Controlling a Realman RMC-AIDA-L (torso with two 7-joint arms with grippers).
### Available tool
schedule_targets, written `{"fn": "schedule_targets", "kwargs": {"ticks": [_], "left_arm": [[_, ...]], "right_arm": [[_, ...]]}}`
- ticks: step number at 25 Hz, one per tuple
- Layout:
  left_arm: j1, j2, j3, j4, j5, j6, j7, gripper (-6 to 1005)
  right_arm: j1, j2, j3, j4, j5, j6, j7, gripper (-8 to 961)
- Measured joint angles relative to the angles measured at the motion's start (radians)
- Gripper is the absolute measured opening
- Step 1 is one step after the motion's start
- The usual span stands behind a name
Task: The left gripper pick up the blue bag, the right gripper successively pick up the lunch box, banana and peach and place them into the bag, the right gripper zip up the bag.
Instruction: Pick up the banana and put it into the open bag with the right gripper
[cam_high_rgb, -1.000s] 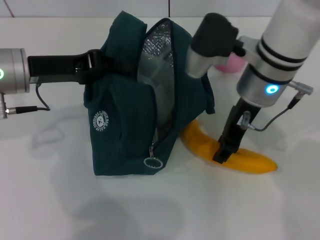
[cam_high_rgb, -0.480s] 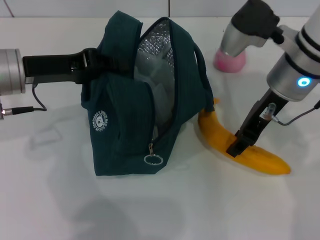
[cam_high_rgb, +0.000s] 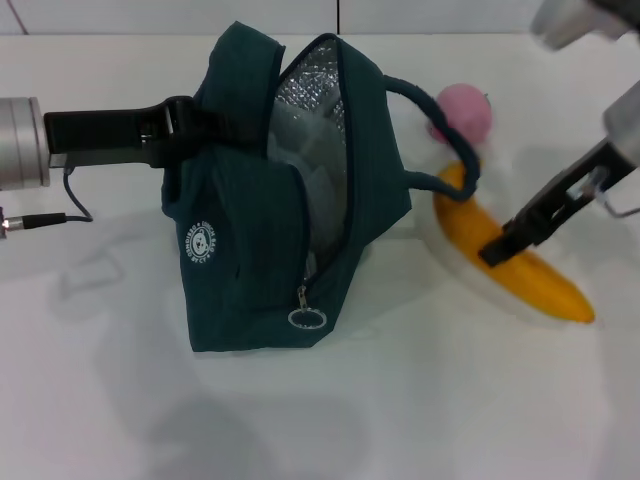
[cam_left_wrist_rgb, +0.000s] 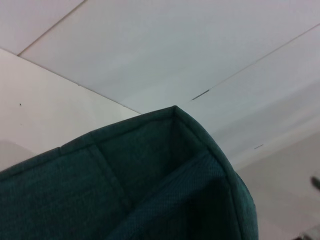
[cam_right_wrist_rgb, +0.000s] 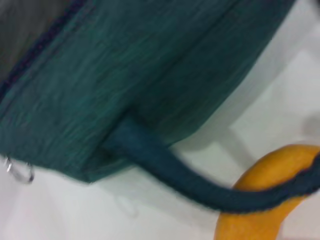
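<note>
**Banana gripped beside the open bag**

The blue bag (cam_high_rgb: 270, 200) is being held upright on the bench (cam_high_rgb: 120, 400) by the left claw (cam_high_rgb: 185, 128), pinched on its top at 9 o'clock. The banana (cam_high_rgb: 520, 265) is being clamped by the right claw (cam_high_rgb: 497, 248) at 3 o'clock of the bag, one bag handle (cam_high_rgb: 440, 180) being draped over its tip. The peach (cam_high_rgb: 463, 110) is lying just behind at 1 o'clock.

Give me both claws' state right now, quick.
Left claw: closed on the blue bag, holding it up by its top.
Right claw: closed on the banana, beside the bag.
</note>
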Motion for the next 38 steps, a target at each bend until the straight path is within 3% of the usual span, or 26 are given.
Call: {"fn": "schedule_targets", "kwargs": {"ticks": [6,21,38], "left_arm": [[0.0,0.0,0.0,0.0,-0.004,0.008,0.0,24],[0.006,-0.004,0.0,0.0,-0.026,0.033,0.024,24],[0.01,-0.004,0.0,0.0,-0.026,0.032,0.023,25]], "right_arm": [[-0.023,-0.023,0.112,-0.074,0.012,-0.015,-0.003,412],[-0.036,-0.028,0.254,-0.284,0.171,-0.097,-0.012,412],[-0.099,-0.035,0.376,-0.301,0.227,-0.121,-0.06,411]]}}
